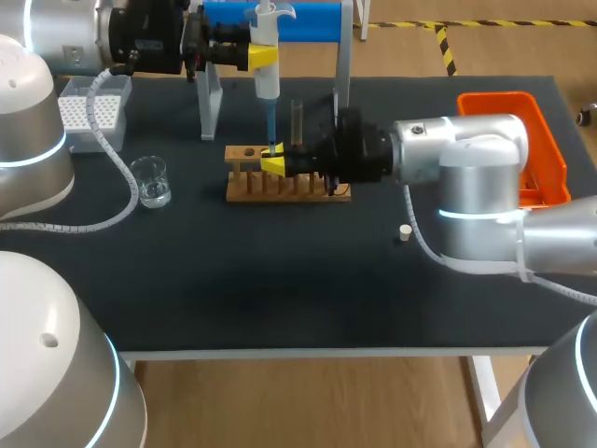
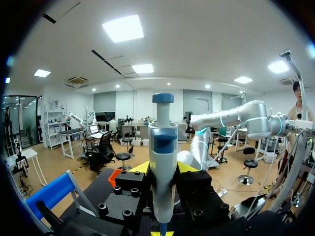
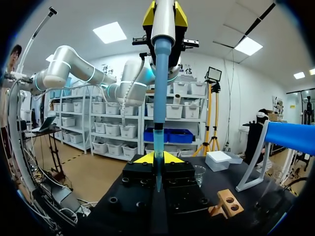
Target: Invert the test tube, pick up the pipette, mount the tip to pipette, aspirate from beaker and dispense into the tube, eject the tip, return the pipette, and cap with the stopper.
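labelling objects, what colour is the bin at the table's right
The bin is orange; head view shows it best.

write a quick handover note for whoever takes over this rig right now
Left gripper: jaws shut on the pipette, held upright above the rack.
Right gripper: at the rack, where the blue tip comes down; its grip cannot be made out.
Things: beaker with liquid beside the rack on the left arm's side; stopper loose on the table by the right arm.
Done: pipette picked up, tip mounted.
Left, as far as it shows: aspirate from the beaker, dispense into the tube, eject the tip, return the pipette to its stand, cap with the stopper.
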You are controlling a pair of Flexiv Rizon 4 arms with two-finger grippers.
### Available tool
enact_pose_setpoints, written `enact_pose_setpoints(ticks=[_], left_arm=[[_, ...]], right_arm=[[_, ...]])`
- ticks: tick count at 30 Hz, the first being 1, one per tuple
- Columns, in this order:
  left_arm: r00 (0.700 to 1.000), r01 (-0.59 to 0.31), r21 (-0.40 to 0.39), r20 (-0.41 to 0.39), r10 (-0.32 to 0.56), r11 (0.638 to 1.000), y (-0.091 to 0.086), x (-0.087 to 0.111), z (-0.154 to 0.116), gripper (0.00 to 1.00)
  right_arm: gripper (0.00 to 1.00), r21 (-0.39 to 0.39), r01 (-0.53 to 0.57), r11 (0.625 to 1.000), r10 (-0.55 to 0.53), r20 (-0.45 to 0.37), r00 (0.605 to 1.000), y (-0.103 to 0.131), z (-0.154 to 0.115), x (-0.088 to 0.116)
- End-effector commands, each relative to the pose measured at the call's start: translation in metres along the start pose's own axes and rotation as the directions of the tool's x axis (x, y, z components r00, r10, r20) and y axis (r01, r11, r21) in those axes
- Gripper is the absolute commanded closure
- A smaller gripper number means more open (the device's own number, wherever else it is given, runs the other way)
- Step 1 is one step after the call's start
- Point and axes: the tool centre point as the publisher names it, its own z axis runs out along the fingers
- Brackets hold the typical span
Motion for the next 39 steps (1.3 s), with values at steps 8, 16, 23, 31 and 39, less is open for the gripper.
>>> enact_pose_setpoints(ticks=[8,16,23,31,39], left_arm=[[1.000,-0.002,0.003,0.001,0.002,1.000,0.000,0.001,0.000,1.00],[1.000,-0.002,0.003,0.001,0.002,1.000,0.000,0.001,0.000,1.00],[1.000,-0.002,0.003,0.001,0.002,1.000,0.000,0.001,0.000,1.00],[1.000,-0.002,0.003,0.001,0.002,1.000,0.000,0.001,0.000,1.00],[1.000,-0.002,0.003,0.001,0.002,1.000,0.000,0.001,0.000,1.00]], right_arm=[[1.00,-0.005,-0.011,1.000,0.011,0.006,1.000,0.003,-0.003,0.002],[1.00,0.003,-0.022,1.000,0.021,0.010,1.000,0.006,-0.004,0.003],[1.00,0.005,-0.022,1.000,0.022,0.010,1.000,0.012,-0.004,0.004],[1.00,-0.001,-0.024,1.000,0.024,0.003,1.000,0.020,-0.002,0.006],[0.99,0.001,-0.034,0.999,0.034,0.003,0.999,0.017,-0.002,0.007]])
